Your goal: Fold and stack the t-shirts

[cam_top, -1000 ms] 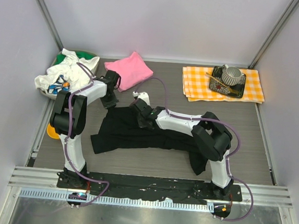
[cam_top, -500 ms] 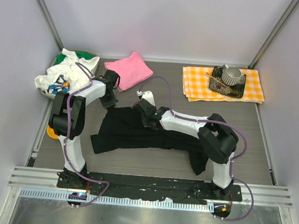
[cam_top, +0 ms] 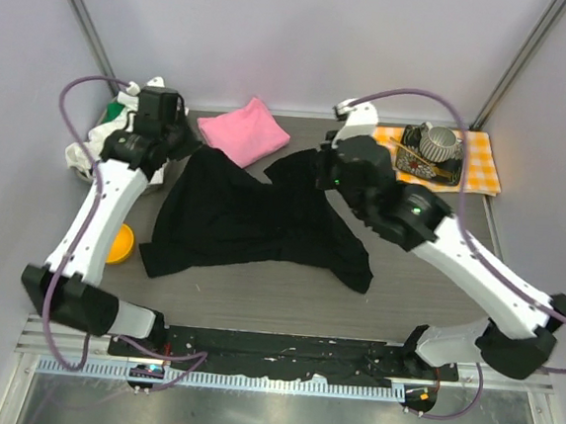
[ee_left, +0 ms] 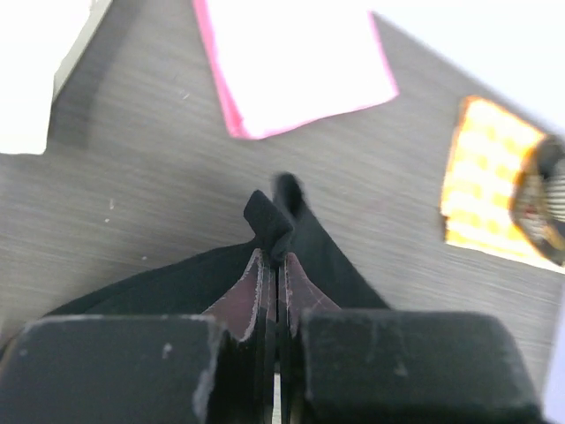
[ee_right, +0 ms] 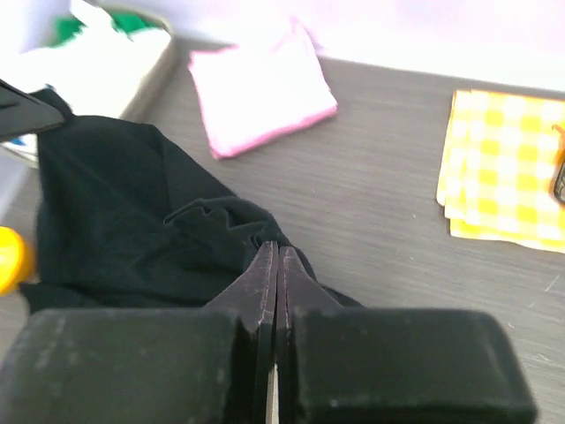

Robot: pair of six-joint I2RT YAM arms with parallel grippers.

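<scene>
Bin (ee_right: pixel 150 75) at the far left corner holds white and green cloth heaped above its rim; from above, the left arm hides part of it. Dark tray (cam_top: pixel 445 175) on the checked cloth (cam_top: pixel 481 155) at the far right corner carries a grey ribbed pot (cam_top: pixel 438 141). What else lies on the tray is too small to tell, and the right arm covers the cloth's left end.

Black shirt (cam_top: pixel 253 219) hangs above mid-bench, held at its two far corners. The left gripper (ee_left: pixel 276 252) is clenched on one corner and the right gripper (ee_right: pixel 274 254) on the other, each with its fingers pressed together on the cloth. Pink shirt (cam_top: pixel 242 134) lies folded at the far edge, just beyond the black one. Yellow round thing (cam_top: pixel 119 244) sits by the left edge, half hidden by the left arm; I cannot tell what it is.
</scene>
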